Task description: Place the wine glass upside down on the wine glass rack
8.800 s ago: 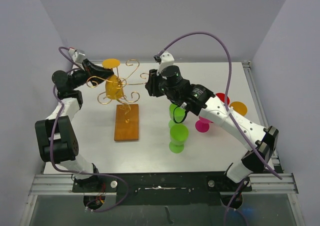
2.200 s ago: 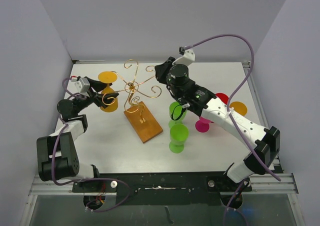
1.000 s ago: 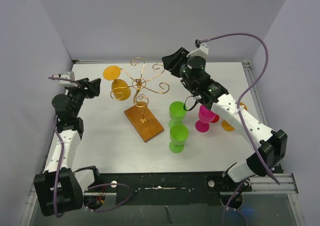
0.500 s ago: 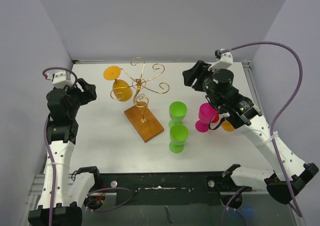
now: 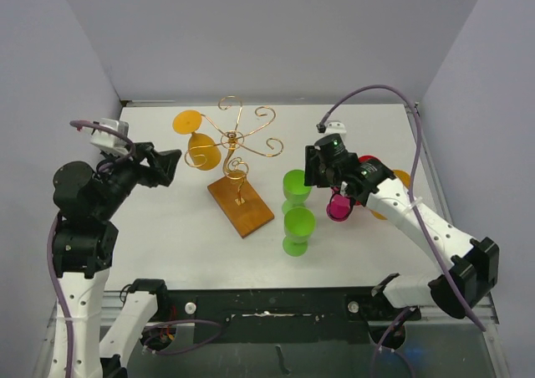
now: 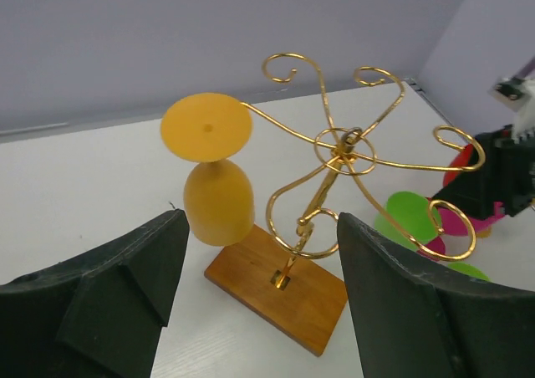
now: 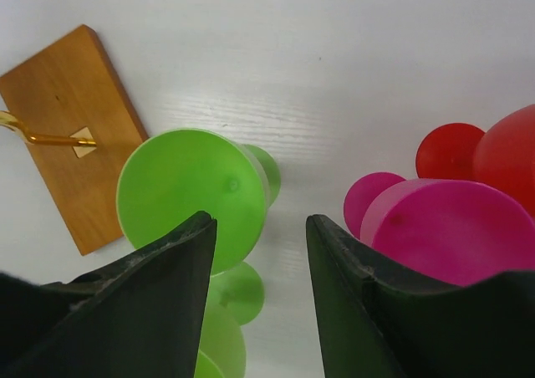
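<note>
Orange wine glass (image 6: 217, 202) already hangs upside down on the wine glass rack (image 5: 242, 206) mid bench (image 5: 171, 232), left tool (image 6: 259, 269) and right tool (image 7: 259, 252) both spread empty, but the right one hovers over the crowded green glass (image 7: 188, 196) and pink glass (image 7: 443, 223), so a sloppy drop could tip one.

Orange wine glass (image 6: 217, 204), gold rack (image 6: 341, 144), brown base (image 6: 288, 293).

The right arm (image 5: 401, 212) covers most of the red plastic wine glass (image 5: 369, 161) and the orange plastic wine glass (image 5: 404, 177) at right; the right wrist view crops the gold wire rack (image 7: 67, 127).
</note>
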You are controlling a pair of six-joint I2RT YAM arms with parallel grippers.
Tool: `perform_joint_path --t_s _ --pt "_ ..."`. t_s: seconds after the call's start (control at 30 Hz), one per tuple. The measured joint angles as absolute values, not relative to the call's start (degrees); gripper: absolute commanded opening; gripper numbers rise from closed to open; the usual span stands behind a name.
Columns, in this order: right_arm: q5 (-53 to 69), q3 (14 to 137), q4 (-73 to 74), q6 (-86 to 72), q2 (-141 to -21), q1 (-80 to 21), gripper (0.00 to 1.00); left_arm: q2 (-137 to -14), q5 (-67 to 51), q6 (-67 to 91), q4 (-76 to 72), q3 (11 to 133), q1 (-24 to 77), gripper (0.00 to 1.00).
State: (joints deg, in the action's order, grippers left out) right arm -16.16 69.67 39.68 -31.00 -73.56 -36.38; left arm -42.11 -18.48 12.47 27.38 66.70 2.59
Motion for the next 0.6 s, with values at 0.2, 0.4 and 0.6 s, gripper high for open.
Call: perform_joint_path --t_s 0.2,0.4,0.6 --pt "-15.33 69.71 39.75 -31.22 -79.83 -35.33 0.36 -39.00 -24.29 10.20 26.74 66.70 5.23 0.71" --pt "-14.46 69.73 39.33 -31.99 -81.97 -33.71 0.19 -39.20 -27.40 9.69 26.28 66.72 7.11 0.72" --pt "-11.16 69.30 37.21 -32.08 -82.37 -31.14 0.05 -40.21 -28.03 9.15 25.87 67.66 7.97 0.73"
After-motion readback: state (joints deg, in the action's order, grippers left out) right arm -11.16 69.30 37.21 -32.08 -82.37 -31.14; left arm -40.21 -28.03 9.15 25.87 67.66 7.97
